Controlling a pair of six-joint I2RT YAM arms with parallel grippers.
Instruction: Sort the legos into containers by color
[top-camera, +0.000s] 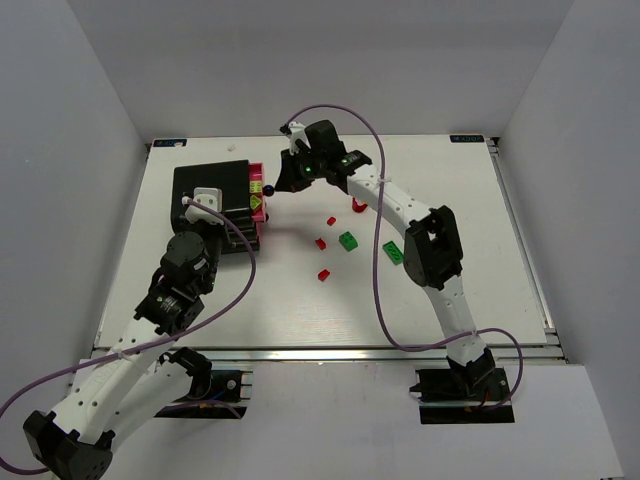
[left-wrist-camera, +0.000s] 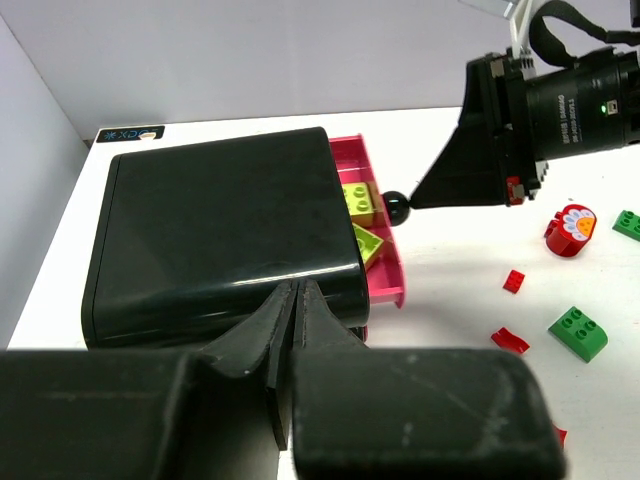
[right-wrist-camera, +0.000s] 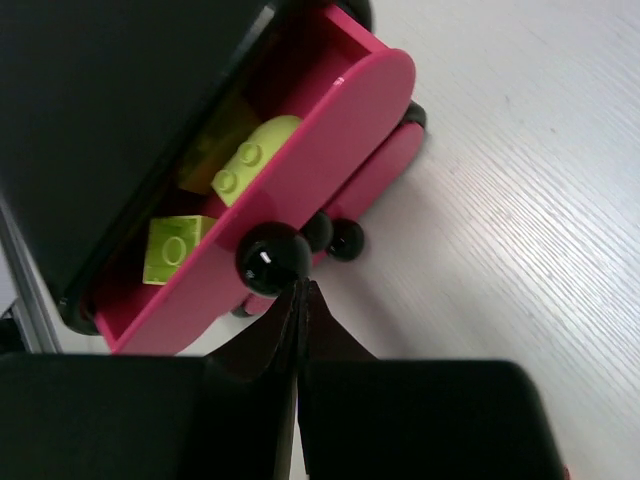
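A glossy black box (top-camera: 210, 185) holds a pink drawer (top-camera: 257, 200) pulled partly out, with lime bricks (left-wrist-camera: 358, 203) inside; they also show in the right wrist view (right-wrist-camera: 250, 160). My right gripper (right-wrist-camera: 302, 290) is shut, its tips touching the drawer's black knob (right-wrist-camera: 272, 258) from the front, not around it. My left gripper (left-wrist-camera: 293, 290) is shut and empty, its tips against the box's near edge (left-wrist-camera: 300, 270). Loose on the table are small red bricks (top-camera: 320, 242) and dark green bricks (top-camera: 348, 241), to the right of the box.
A red round piece with a flower face (left-wrist-camera: 570, 230) lies near the right arm (top-camera: 400, 205). More pink drawers with knobs (right-wrist-camera: 345, 240) sit below the open one. White walls close the table at left, back and right.
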